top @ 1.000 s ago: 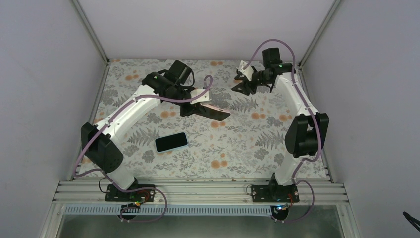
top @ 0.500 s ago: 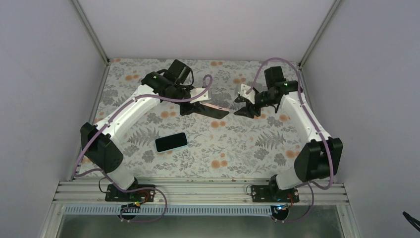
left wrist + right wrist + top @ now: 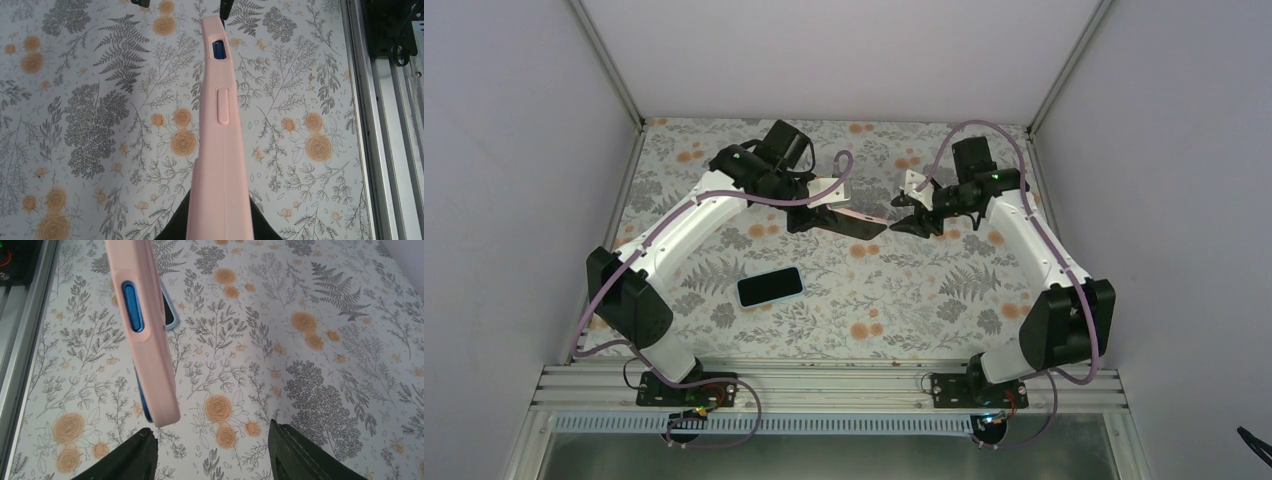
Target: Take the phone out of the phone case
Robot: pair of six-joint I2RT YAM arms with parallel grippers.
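Note:
My left gripper (image 3: 820,212) is shut on a pink phone case (image 3: 856,221) and holds it edge-on above the table. In the left wrist view the case (image 3: 220,145) runs up from between my black fingers (image 3: 176,227); the blue phone (image 3: 218,50) shows through a side cutout. My right gripper (image 3: 902,214) is open just right of the case's free end. In the right wrist view the case (image 3: 147,340) hangs at upper left, above the left finger (image 3: 127,457), apart from it. The phone's blue edge (image 3: 144,407) shows beside the pink case.
A second phone (image 3: 770,287) with a dark screen and pale blue rim lies flat on the floral tabletop (image 3: 904,300), left of centre; its corner shows behind the case (image 3: 170,316). Aluminium rails (image 3: 824,385) run along the near edge. Walls enclose the table.
My right arm has swung from the back towards the near edge, bringing its open gripper up to the case's free end. The left arm and case have stayed put.

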